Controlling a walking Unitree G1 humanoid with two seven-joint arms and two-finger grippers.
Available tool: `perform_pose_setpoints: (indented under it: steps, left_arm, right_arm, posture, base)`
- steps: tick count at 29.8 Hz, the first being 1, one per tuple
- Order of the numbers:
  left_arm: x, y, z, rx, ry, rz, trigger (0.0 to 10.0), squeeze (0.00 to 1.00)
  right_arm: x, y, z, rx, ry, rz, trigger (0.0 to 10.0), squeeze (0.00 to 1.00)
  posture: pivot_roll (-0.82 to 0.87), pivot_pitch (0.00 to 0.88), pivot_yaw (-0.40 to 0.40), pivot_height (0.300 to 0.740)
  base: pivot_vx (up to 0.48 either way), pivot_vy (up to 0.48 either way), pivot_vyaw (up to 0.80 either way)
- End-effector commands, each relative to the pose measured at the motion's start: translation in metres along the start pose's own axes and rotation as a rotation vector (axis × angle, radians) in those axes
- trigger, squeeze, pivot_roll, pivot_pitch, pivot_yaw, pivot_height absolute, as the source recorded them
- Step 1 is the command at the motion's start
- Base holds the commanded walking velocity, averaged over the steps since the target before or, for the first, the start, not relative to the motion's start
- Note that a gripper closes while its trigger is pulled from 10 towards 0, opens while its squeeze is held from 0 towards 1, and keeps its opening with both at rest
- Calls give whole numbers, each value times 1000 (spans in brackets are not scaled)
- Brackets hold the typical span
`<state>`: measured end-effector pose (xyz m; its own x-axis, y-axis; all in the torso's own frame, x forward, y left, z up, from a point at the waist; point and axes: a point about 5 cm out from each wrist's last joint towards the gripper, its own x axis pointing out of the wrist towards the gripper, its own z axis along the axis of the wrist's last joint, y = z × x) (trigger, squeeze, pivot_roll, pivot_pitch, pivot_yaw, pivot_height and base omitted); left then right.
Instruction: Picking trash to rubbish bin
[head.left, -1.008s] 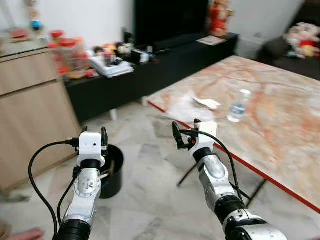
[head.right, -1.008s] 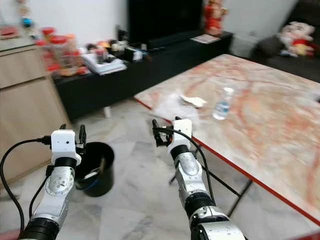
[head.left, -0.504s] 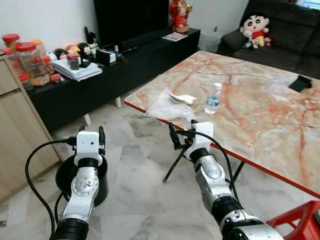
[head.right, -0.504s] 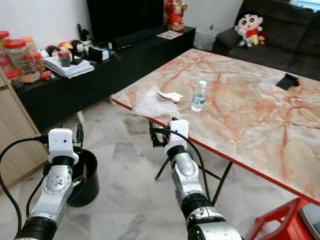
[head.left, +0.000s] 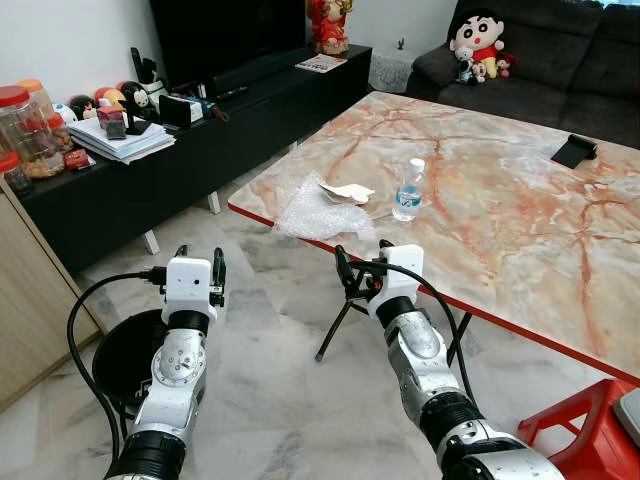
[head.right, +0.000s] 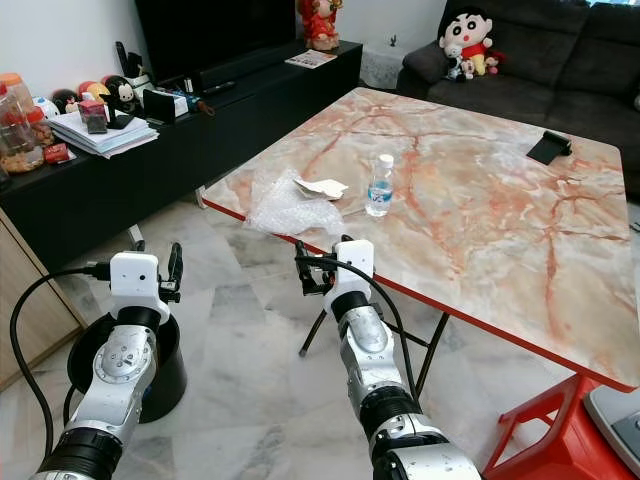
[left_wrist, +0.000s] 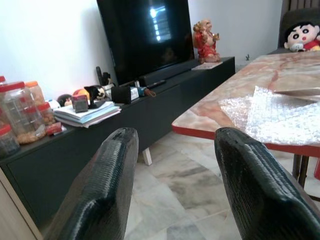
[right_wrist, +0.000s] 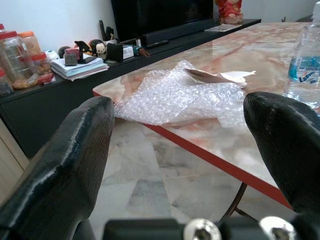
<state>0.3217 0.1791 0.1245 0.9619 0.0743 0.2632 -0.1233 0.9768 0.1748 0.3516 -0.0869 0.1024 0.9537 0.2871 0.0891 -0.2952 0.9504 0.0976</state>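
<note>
A sheet of bubble wrap (head.left: 318, 212) lies on the near corner of the marble table (head.left: 500, 230). A crumpled white paper (head.left: 347, 190) rests at its far edge, and a small water bottle (head.left: 407, 190) stands just right of that. The black bin (head.left: 125, 355) stands on the floor at the left, partly behind my left arm. My left gripper (head.left: 199, 262) is open, raised above the bin's right rim. My right gripper (head.left: 362, 262) is open too, held in front of the table's red edge, just below the bubble wrap (right_wrist: 175, 95).
A black TV console (head.left: 200, 130) with books, jars (head.left: 20, 120) and small items runs along the far wall. A dark sofa (head.left: 540, 80) stands beyond the table. A red stool (head.left: 590, 430) is at the lower right. A black flat object (head.left: 574, 152) lies far on the table.
The camera has swung to the right: the table now sits in the middle and the bin is further left. Both arms hold the same raised pose, grippers still open.
</note>
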Motion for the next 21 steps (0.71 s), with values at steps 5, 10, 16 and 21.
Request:
perform_pose_setpoints:
  steps: [5,10,16,21]
  left_arm:
    - [5,-2,7,-8,-14,-13,10000,0]
    - [6,1,6,-2,-2,3,10000,0]
    - [6,1,8,-5,-12,-4,10000,0]
    - [6,-1,9,-8,-16,-9,10000,0]
  right_arm:
    - [5,4,7,-5,-15,8,10000,0]
    - [6,7,7,-4,-16,12,10000,0]
    - [6,9,7,-2,-16,14,10000,0]
    - [6,9,7,-2,-16,15,10000,0]
  posture:
    - [25,0,-23,740]
    - [25,0,-21,740]
    - [25,0,-18,740]
    - [26,0,-17,740]
  base:
    - [0,0,-800]
    - [111,0,-800]
    - [243,0,-800]
    - [0,0,-800]
